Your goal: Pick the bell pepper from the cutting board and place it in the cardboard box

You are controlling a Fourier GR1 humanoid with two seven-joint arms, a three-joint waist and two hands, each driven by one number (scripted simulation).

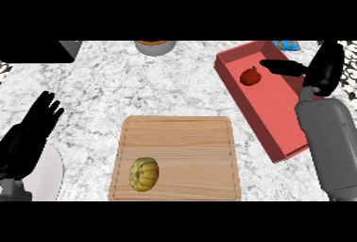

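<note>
**Right hand (322,66) open above red box (279,113), bell pepper (250,76) inside**

Near: yellow squash (144,174) on cutting board (188,137); my left hand (28,134) rests open by a white plate (50,176). Farther: right fingers (282,67) straight, just off the bell pepper. Far edge: grey pot (154,46) on marble counter (140,85).

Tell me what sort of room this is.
Most likely a kitchen: a speckled stone counter holds a wooden cutting board with a small squash on it, and a red pepper lies in a box nearby.
</note>
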